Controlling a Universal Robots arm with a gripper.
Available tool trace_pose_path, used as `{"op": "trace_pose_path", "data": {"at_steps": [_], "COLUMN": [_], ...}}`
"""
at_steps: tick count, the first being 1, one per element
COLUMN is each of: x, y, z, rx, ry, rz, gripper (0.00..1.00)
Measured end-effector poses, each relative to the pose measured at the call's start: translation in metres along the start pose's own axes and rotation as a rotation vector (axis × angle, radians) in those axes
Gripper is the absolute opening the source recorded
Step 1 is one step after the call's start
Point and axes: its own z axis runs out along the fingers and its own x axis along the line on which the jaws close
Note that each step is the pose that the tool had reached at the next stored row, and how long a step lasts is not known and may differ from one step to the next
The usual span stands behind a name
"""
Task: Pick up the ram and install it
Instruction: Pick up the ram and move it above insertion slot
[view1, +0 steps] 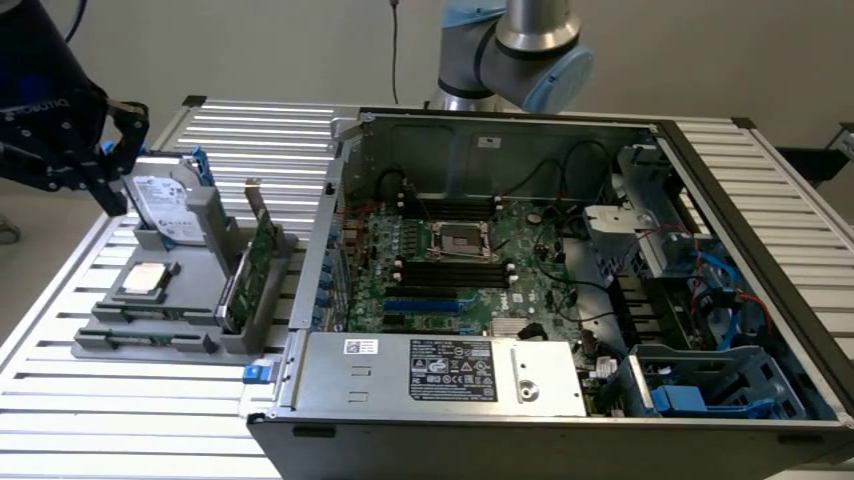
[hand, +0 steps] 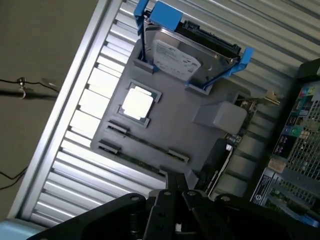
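The ram (view1: 140, 339) (hand: 138, 160) is a thin green stick standing on edge in the front slot of the grey holder (view1: 200, 290) (hand: 190, 135), on the slatted table at the exterior view's left. My gripper (view1: 110, 193) (hand: 175, 184) hangs high above the holder's front part, near the ram. Its fingers are shut together and hold nothing. The open computer case (view1: 747, 200) lies at the exterior view's right, with the motherboard (view1: 534, 290) and its black memory slots (view1: 454, 272) exposed.
The holder also carries a silver processor chip (view1: 144, 282) (hand: 137, 102) and a tall green card with a metal bracket (view1: 256, 265). In the case, a power supply (view1: 441, 372) sits at the front and a blue-railed drive cage (view1: 707, 385) at the right.
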Motion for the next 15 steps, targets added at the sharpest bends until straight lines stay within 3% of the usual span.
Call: {"op": "trace_pose_path", "data": {"at_steps": [4,8,10,15], "x": [0.0000,0.0002,0.0002,0.0002], "y": [0.0000,0.0000,0.0000,0.0000], "z": [0.0016,0.0026,0.0031,0.0036], "rx": [0.0033,-0.0005,-0.0021,-0.0031], "ry": [-0.0142,-0.0131,-0.0084,0.0134], "rz": [-0.068,-0.139,-0.174,-0.251], "gripper": [0.11,0.11,0.11,0.11]}}
